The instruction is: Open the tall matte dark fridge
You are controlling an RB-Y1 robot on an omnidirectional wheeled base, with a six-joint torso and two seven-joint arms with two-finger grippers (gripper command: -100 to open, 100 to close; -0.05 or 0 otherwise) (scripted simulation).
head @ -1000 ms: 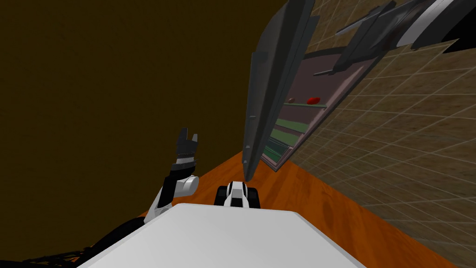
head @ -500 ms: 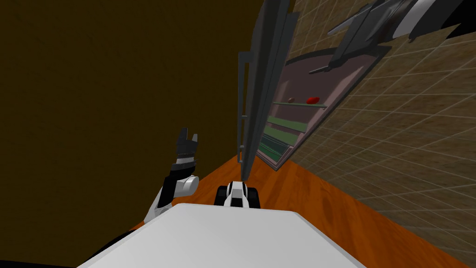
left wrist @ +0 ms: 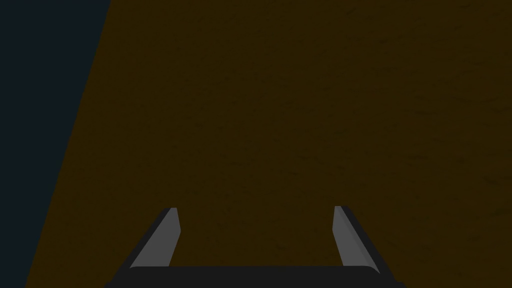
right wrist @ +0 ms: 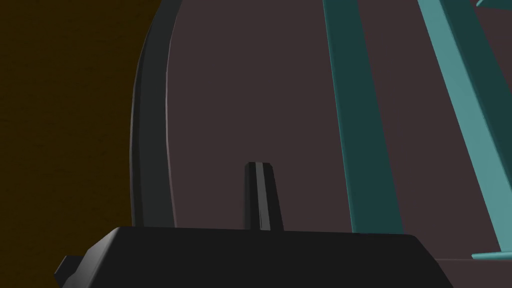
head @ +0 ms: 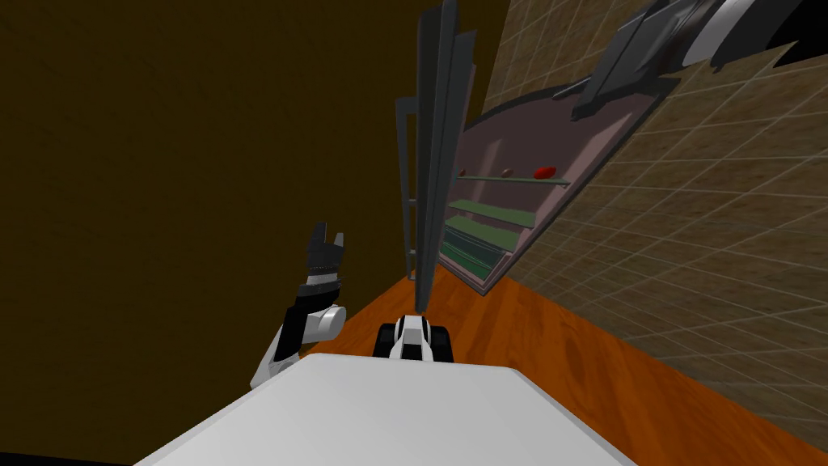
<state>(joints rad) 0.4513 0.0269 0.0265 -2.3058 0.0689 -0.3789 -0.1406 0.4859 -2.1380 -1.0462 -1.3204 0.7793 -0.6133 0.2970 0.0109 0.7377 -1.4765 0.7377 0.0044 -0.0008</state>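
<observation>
The tall dark fridge (head: 558,121) stands open. Its dark grey door (head: 434,146) is swung out and seen edge-on, with the long bar handle (head: 407,186) on its outer face. Inside are green shelves (head: 493,213), and the upper one carries a red item (head: 544,173) and a small brown one (head: 507,172). My right hand (head: 412,336) is high, just in front of the top of the fridge's opening. My right gripper (right wrist: 260,195) is shut on nothing and faces the fridge's mauve inner wall (right wrist: 250,90) and teal shelves (right wrist: 360,125). My left gripper (head: 327,239) is raised to the left, open and empty.
An orange wood floor (head: 566,356) runs past the fridge. A tan tiled wall (head: 711,226) rises on the right. A dark brown wall (head: 162,162) closes off the left, and my left gripper (left wrist: 255,235) faces it.
The fridge door has swung further open to the left, showing its handle and more of the shelves. My left arm has not moved.
</observation>
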